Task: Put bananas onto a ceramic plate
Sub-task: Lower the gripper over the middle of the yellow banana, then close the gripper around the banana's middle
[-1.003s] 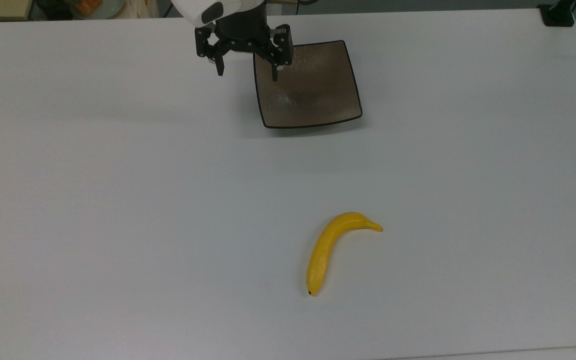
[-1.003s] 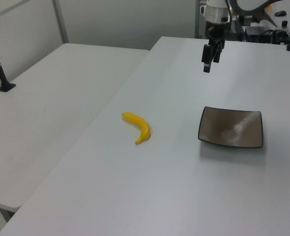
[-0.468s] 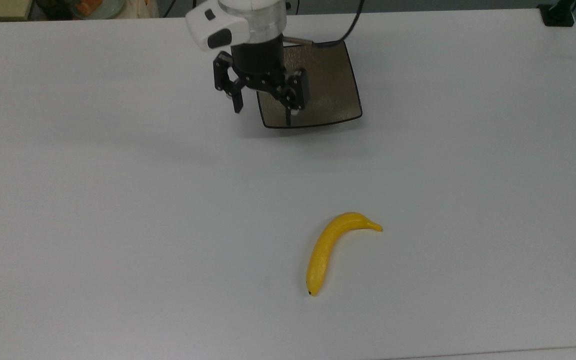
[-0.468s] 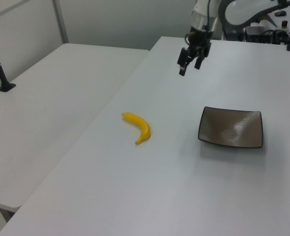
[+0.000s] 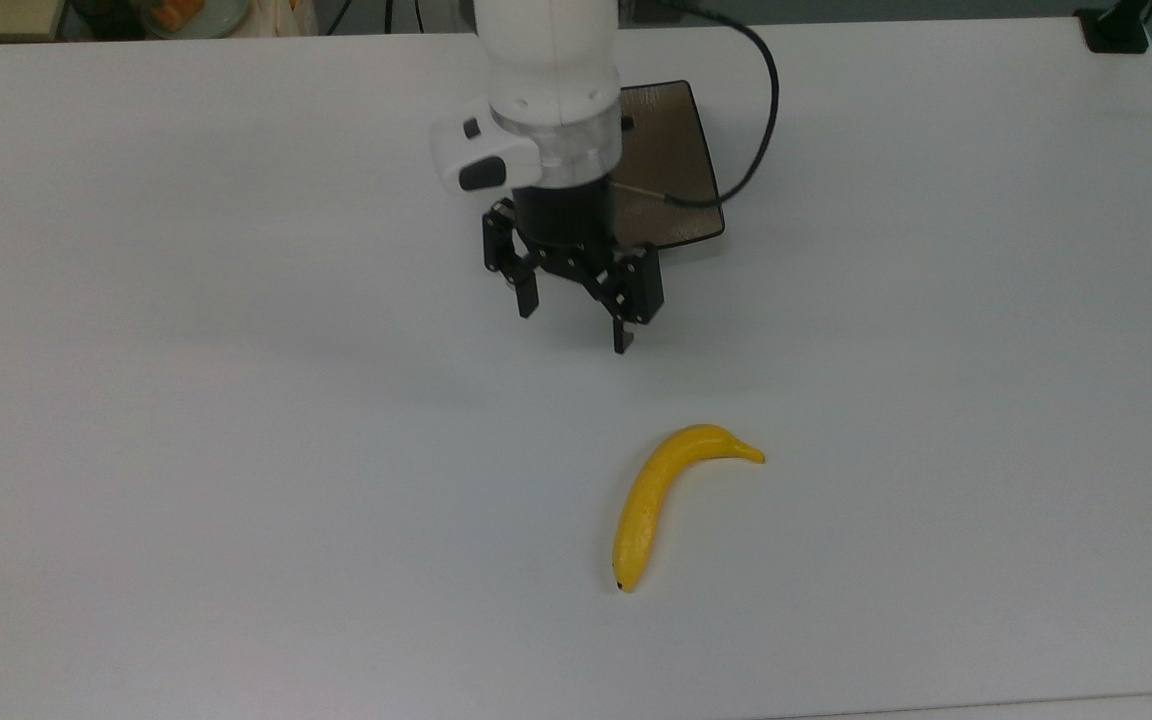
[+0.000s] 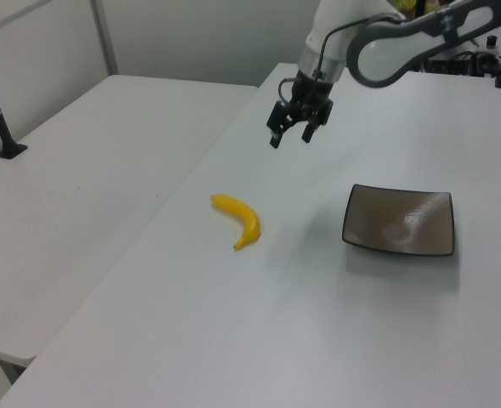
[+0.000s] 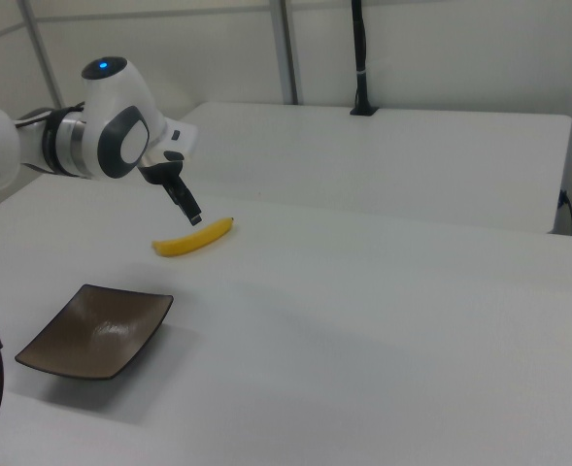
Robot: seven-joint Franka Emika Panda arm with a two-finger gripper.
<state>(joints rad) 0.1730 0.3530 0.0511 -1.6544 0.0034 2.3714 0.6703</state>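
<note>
One banana [image 5: 651,500] is lying on the white table [image 5: 236,400], same spot as before. The gripper [image 5: 574,322] is hanging in the air with its fingers spread and holding nothing. It has moved off the plate [image 5: 676,170] toward 6 o'clock in the top view, closer to the banana.

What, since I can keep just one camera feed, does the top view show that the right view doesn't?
Top view's extras: the gap between the gripper's open black fingers, and the arm covering part of the square brown ceramic plate. Right view's extras: a second white table behind, a black post standing on it, and a blue light on the arm. Shared: the curved yellow banana lying on the white table, apart from the plate.
</note>
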